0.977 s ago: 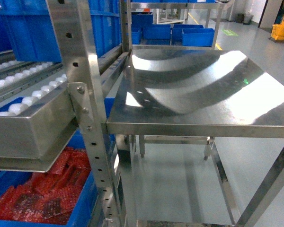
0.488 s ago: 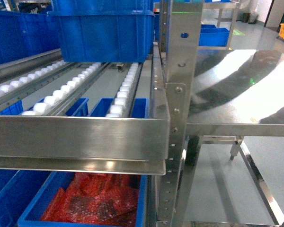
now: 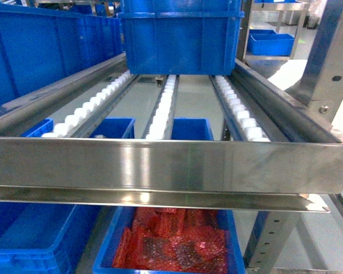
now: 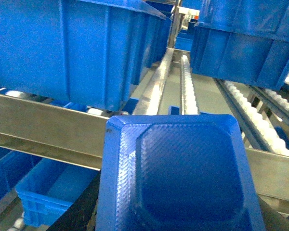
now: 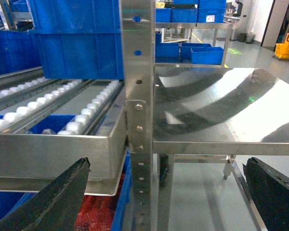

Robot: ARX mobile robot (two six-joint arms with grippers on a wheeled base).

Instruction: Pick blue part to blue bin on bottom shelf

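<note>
The blue part [image 4: 183,173], a textured blue plastic piece with chamfered corners, fills the lower left wrist view. My left gripper [image 4: 178,214] is shut on it, with a black finger [image 4: 77,211] showing beside its left edge. Below the steel roller level, an empty blue bin [image 4: 45,195] sits low at the left; in the head view it is the blue bin [image 3: 40,234]. The bottom shelf under it is hidden. My right gripper [image 5: 164,197] is open and empty, its black fingers [image 5: 53,202] wide apart in front of a rack upright [image 5: 139,120]. Neither gripper shows in the head view.
A blue bin of red parts [image 3: 177,242] sits beside the empty one. A steel front rail [image 3: 160,168] crosses above both bins. White roller tracks [image 3: 163,108] carry large blue bins [image 3: 180,37]. A shiny steel table [image 5: 221,106] stands right of the rack.
The head view has swung left, from the shiny steel table to facing the rack's roller level and the bins beneath it.
</note>
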